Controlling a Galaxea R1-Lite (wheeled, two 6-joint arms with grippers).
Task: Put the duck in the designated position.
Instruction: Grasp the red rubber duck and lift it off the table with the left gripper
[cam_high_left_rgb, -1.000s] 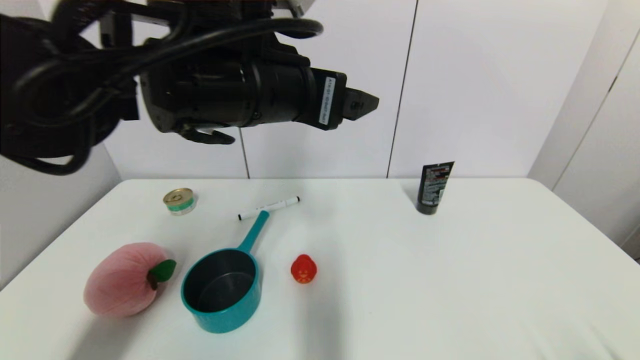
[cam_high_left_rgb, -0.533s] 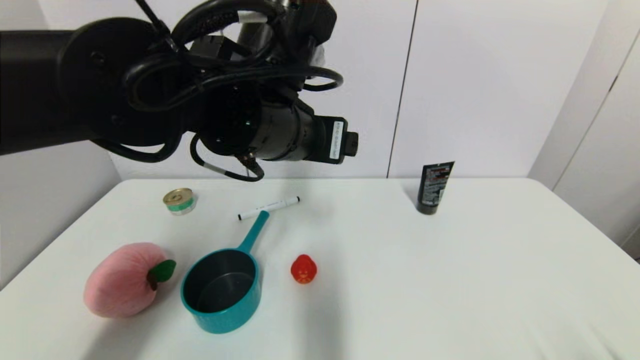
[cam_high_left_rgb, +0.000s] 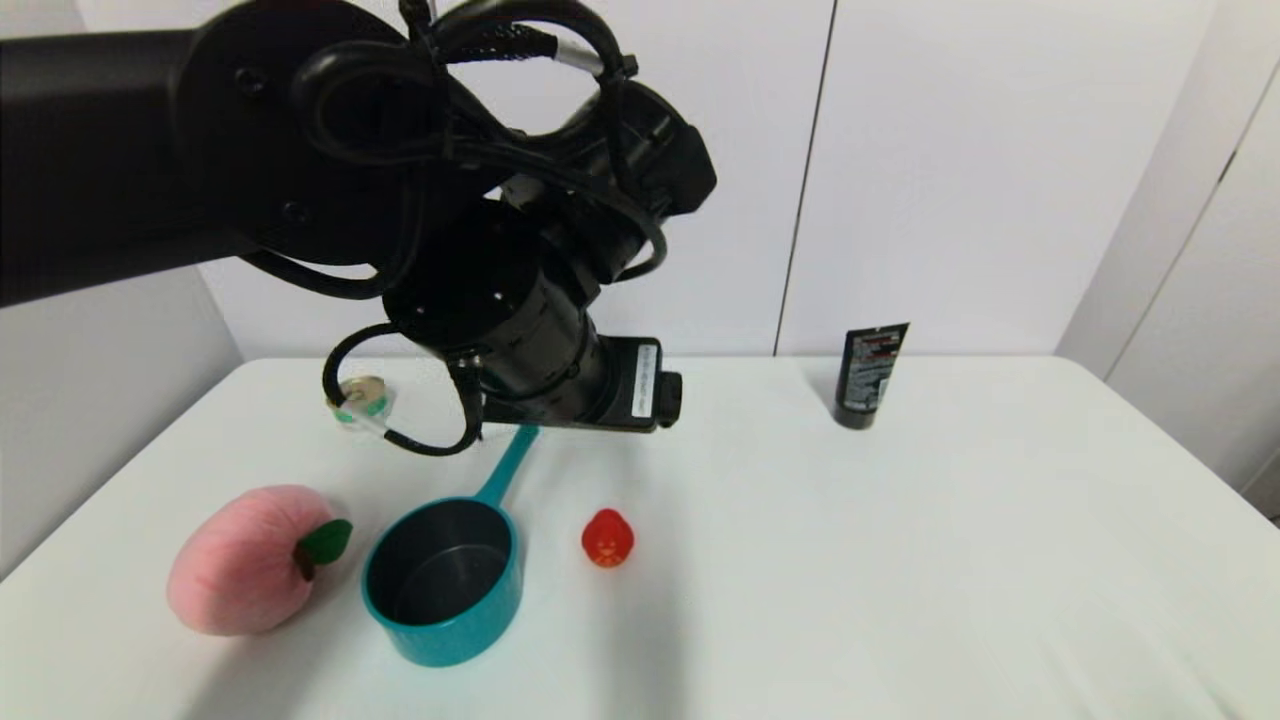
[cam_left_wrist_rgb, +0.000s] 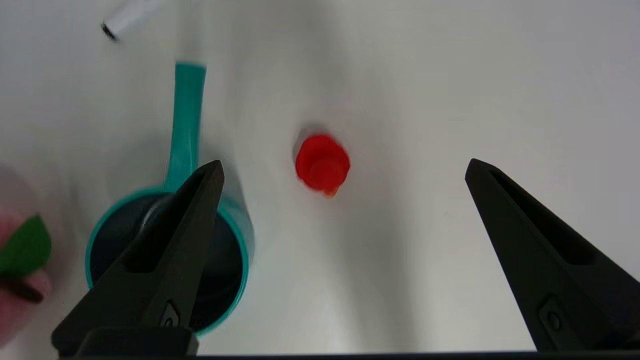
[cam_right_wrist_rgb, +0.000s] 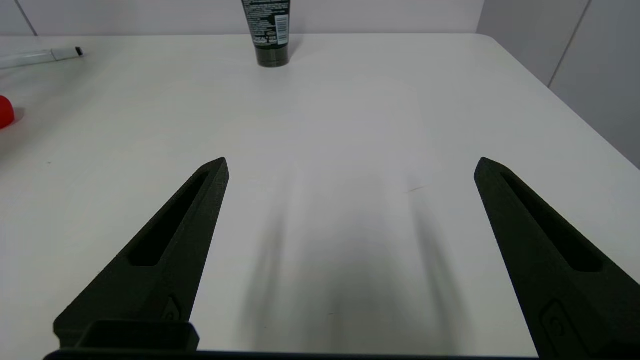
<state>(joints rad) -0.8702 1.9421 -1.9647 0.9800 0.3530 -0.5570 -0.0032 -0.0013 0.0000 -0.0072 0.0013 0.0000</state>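
The left arm has swung down and now points at the tabletop (cam_high_left_rgb: 900, 520), its left pincer (cam_left_wrist_rgb: 342, 167) spread wide above the duck (cam_left_wrist_rgb: 322, 163), which sits untouched beside the teal pot (cam_high_left_rgb: 445, 585); grasping and placing remain. The right pincer (cam_right_wrist_rgb: 350, 165) idles, fingers apart

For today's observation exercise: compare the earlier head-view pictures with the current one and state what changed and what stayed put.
The left arm swung downward, its open left gripper now pointing down above the duck; nothing grasped. Duck, pot, peach and tube stayed put.
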